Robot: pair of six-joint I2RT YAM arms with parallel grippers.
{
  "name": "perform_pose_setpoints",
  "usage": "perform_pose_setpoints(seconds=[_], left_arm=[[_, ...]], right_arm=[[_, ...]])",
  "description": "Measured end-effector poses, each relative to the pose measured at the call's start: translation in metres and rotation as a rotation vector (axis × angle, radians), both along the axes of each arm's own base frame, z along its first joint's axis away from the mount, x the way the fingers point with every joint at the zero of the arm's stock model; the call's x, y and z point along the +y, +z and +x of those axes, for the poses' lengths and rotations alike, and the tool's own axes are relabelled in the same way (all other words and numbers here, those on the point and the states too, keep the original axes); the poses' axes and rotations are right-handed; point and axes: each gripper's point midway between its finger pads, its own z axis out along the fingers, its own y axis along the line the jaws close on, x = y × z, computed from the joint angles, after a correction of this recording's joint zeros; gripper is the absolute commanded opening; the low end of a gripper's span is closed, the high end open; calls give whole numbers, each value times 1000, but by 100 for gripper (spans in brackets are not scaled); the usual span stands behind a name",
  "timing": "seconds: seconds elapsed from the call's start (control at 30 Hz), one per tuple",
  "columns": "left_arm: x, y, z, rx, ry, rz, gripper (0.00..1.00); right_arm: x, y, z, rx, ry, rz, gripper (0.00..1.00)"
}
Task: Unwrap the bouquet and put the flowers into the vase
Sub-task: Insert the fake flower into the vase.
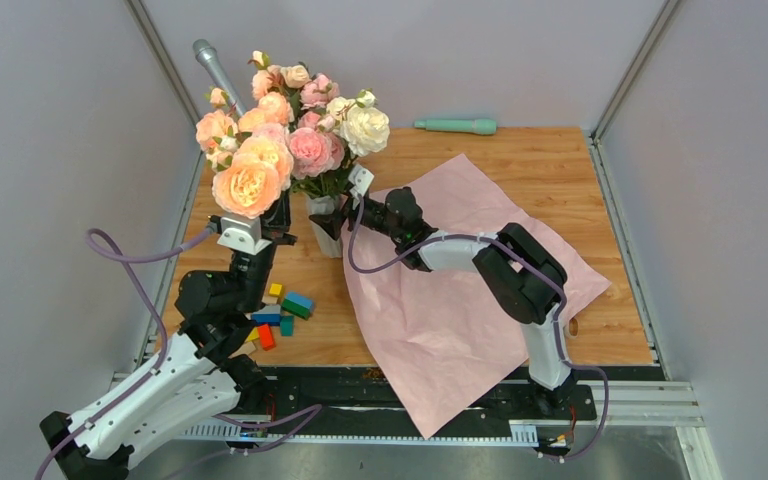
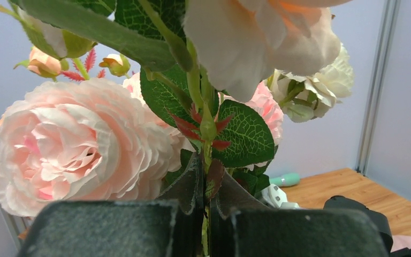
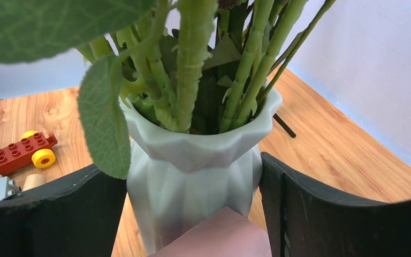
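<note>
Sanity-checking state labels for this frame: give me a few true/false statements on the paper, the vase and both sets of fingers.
1. The pink paper lies spread open on the table. True.
2. The left fingers are open and empty. False: they are shut on a flower stem.
3. The vase is empty. False: green stems stand in it.
4. The right fingers stand one on each side of the vase. True; whether they touch it cannot be told.
5. The toy blocks lie on the paper. False: they lie on bare wood by the left arm.
</note>
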Motion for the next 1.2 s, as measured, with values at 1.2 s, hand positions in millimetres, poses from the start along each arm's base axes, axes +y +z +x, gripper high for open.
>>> perform_pose_setpoints(seconds=[1.2], left_arm=[[-32, -85, 41, 209, 7, 40, 0]], right_arm=[[-11, -2, -5, -14, -32, 43, 35]])
